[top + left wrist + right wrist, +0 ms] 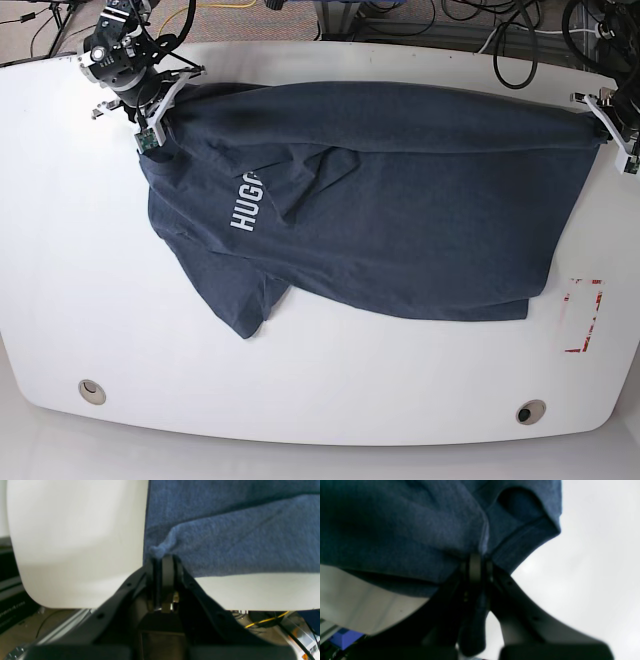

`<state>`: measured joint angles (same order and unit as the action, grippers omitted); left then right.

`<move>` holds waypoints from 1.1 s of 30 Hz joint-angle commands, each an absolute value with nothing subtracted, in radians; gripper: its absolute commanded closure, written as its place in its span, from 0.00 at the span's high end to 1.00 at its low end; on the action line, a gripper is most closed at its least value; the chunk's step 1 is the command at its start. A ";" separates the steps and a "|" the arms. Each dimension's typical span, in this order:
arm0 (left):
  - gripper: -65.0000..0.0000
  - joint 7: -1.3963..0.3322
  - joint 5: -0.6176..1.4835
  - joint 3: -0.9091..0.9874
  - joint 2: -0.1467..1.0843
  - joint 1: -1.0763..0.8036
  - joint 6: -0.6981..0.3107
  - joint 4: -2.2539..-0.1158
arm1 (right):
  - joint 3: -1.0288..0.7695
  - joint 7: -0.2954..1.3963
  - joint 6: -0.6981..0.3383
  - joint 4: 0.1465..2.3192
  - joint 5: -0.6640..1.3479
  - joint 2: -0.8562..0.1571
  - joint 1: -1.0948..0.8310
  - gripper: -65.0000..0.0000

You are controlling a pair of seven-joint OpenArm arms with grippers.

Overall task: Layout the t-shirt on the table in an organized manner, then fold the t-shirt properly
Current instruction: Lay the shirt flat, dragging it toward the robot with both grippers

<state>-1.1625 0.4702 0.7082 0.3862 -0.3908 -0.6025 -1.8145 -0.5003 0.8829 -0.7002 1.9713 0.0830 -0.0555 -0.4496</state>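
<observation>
The table (60, 250) is the broadest thing in view, a glossy white top running out on every side of both sets of jaws. On it lies the t-shirt (400, 200), navy and heathered, stretched between the two grippers along the far edge, its body sagging toward the near side with folds and a sleeve tucked under. White lettering (246, 201) sits just below the right gripper's jaws. A red-outlined mark (583, 315) lies on the bare top below the left gripper, well clear of the cloth. Two metal grommets (92, 391) sit near the front edge, well apart from both jaws. The left gripper (163, 560) has its jaws pressed together, pinching a bunched corner of hem. The right gripper (476, 557) likewise clamps a gathered fold beside the sleeve opening.
</observation>
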 commanded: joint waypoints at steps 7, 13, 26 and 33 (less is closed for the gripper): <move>0.00 -1.148 0.470 0.714 0.410 -0.392 -0.598 -1.811 | -0.506 0.865 -0.698 1.992 0.081 -0.064 -0.486 0.00; 0.00 -1.148 0.470 0.711 0.412 -0.392 -0.598 -1.811 | -0.504 0.865 -0.698 1.989 0.077 -0.071 -0.509 0.00; 0.65 -1.152 0.470 0.713 0.412 -0.397 -0.598 -1.811 | -0.487 0.868 -0.698 1.992 0.079 -0.110 -0.559 0.62; 0.79 -1.152 0.427 0.714 0.412 -0.403 -0.598 -1.814 | -0.490 0.865 -0.698 2.012 0.085 -0.107 -0.556 0.63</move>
<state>-1.1629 0.4206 0.7044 0.3908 -0.4042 -0.5999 -1.7988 -0.4831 0.8795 -0.6998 1.9835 0.0822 -0.0971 -0.5617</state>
